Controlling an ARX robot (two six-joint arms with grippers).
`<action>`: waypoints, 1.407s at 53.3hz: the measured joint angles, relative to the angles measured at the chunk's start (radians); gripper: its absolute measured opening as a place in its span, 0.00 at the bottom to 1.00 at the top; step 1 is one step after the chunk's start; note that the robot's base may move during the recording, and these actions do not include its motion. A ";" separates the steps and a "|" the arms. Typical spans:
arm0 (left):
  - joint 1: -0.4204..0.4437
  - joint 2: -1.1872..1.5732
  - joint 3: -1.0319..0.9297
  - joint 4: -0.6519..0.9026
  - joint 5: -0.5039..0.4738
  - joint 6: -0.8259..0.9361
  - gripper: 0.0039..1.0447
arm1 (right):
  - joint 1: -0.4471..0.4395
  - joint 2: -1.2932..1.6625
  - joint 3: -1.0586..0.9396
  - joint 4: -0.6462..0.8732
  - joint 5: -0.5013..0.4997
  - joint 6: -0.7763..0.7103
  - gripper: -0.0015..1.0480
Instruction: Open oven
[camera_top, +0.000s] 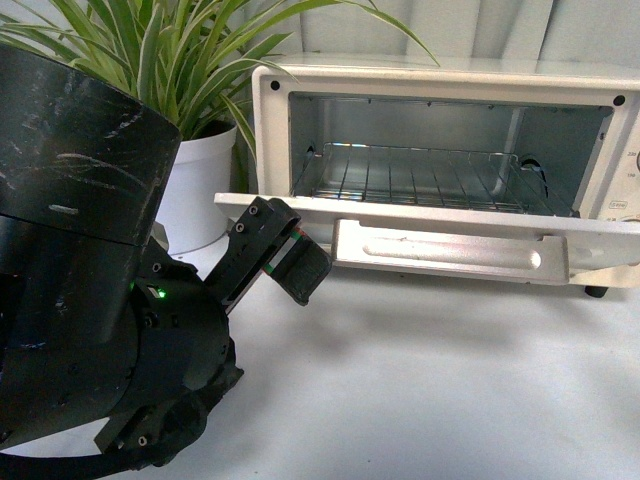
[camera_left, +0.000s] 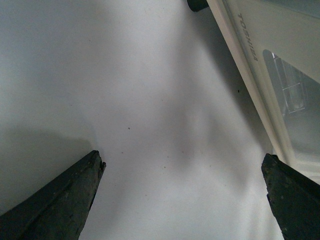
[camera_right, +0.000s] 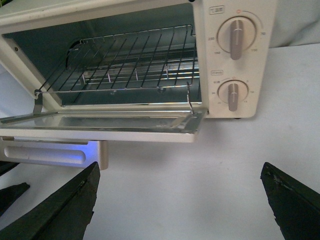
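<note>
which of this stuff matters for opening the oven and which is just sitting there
For the job:
oven, door already down
bar handle
left gripper, open
right gripper, open

Just there:
potted plant beside the oven
upper knob
lower knob
table

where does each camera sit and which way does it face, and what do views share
Front view: on the body, facing the open oven and a plant; left arm fills the left.
Left wrist view: on the left wrist, looking at the table beside the open door; left gripper fingers spread.
Right wrist view: on the right wrist, facing the oven's wire rack and knobs; right gripper fingers spread.
Shared: front and right wrist both show wire rack and handle.
</note>
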 joint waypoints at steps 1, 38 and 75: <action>0.000 -0.001 0.000 -0.004 -0.005 0.009 0.94 | -0.004 -0.005 -0.002 -0.003 -0.003 0.000 0.91; 0.005 -0.032 -0.025 -0.031 -0.073 0.139 0.94 | -0.105 -0.066 -0.056 -0.027 -0.073 0.023 0.91; 0.006 -0.057 -0.055 -0.037 -0.121 0.161 0.94 | -0.116 -0.073 -0.055 -0.043 -0.089 0.033 0.91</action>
